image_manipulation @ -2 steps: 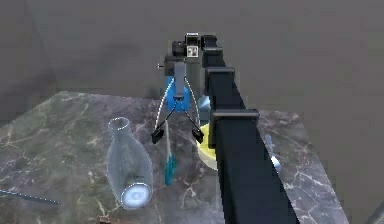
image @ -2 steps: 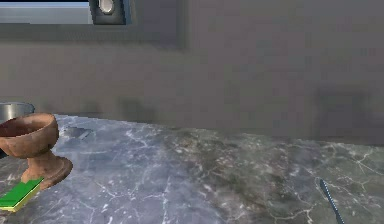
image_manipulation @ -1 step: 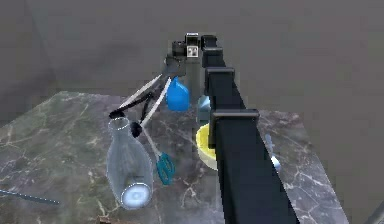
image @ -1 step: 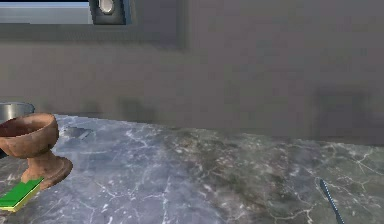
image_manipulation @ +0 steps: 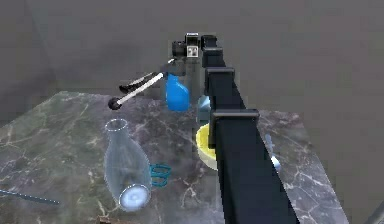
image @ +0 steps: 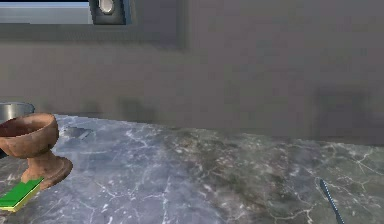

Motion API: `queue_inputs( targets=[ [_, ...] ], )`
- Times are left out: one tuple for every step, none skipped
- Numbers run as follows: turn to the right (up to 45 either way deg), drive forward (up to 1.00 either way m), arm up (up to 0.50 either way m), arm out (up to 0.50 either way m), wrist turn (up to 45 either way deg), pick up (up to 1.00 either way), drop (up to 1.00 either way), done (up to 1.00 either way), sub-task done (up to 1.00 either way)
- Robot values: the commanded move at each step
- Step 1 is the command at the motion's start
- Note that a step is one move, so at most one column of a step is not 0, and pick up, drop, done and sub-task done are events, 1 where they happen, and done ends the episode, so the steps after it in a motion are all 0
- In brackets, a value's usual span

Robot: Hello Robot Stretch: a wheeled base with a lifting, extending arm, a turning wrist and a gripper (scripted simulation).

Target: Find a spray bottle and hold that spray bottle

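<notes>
Risk: blue bottle [image_manipulation: 178, 94], presumed the spray bottle, is seen right at the claw [image_manipulation: 135, 88] near the tabletop [image_manipulation: 60, 130] far edge, whether it is held cannot be told, and it could be toppled by a misjudged grab.

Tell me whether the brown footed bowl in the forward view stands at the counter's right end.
No, the brown footed bowl stands at the forward view's left edge on the grey marble counter.
</notes>
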Motion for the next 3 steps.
queue_inputs(
  targets=[
    [0.0,0.00,0.00,0.00,45.0,0.00,0.00,0.00,0.00],
    [0.0,0.00,0.00,0.00,45.0,0.00,0.00,0.00,0.00],
    [0.0,0.00,0.00,0.00,3.0,0.00,0.00,0.00,0.00]
  ],
)
